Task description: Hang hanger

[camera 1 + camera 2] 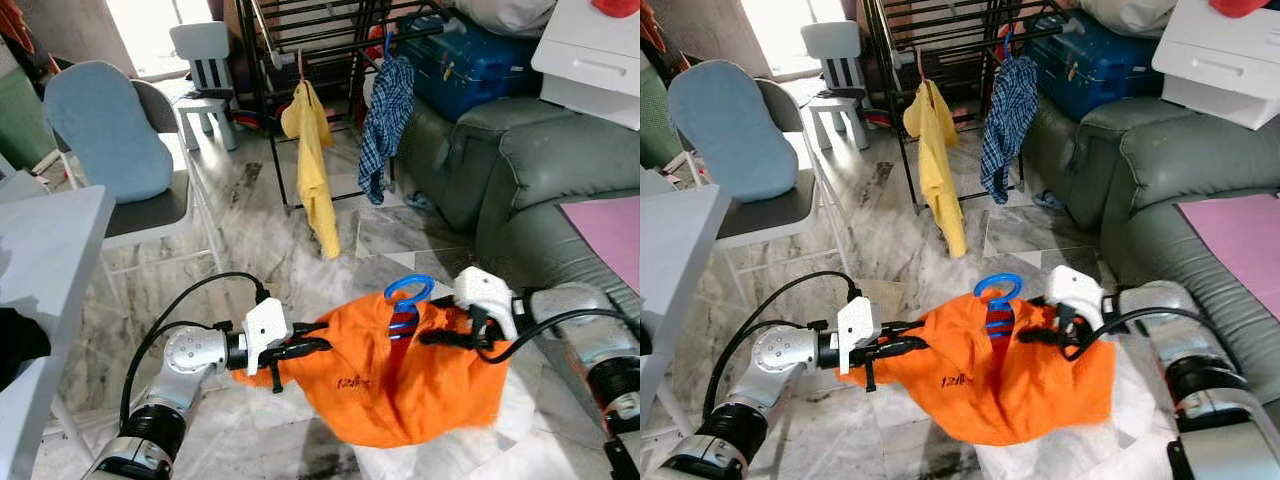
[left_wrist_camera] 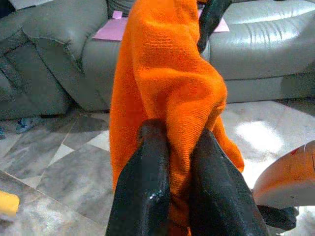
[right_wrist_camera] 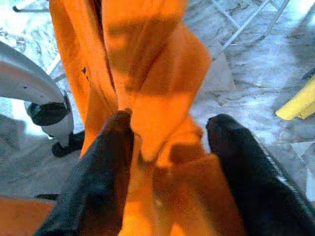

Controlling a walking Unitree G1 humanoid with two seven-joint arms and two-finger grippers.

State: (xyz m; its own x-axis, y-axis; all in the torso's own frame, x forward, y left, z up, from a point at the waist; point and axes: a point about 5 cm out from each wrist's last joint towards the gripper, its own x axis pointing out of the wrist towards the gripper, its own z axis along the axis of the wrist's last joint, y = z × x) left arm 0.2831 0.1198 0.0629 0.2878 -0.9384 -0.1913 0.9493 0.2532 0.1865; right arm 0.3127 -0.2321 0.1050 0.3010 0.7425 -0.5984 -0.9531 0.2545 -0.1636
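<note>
An orange shirt (image 1: 390, 385) on a blue hanger (image 1: 408, 291) hangs stretched between my two grippers, low over the marble floor. The hanger's hook pokes up from the collar. My left gripper (image 1: 310, 348) is shut on the shirt's left shoulder; in the left wrist view its fingers (image 2: 145, 191) pinch a fold of the orange cloth (image 2: 167, 83). My right gripper (image 1: 440, 338) holds the right shoulder, with bunched cloth (image 3: 152, 98) between its fingers (image 3: 98, 182). Ahead stands a black drying rack (image 1: 330, 50) with a yellow garment (image 1: 315, 170) and a blue plaid shirt (image 1: 383, 125) hanging on it.
A grey-green sofa (image 1: 540, 170) runs along the right, with a blue suitcase (image 1: 480, 60) behind it. On the left are a chair with a blue cushion (image 1: 110, 130) and a white table edge (image 1: 50, 250). A small white chair (image 1: 205, 70) stands beyond.
</note>
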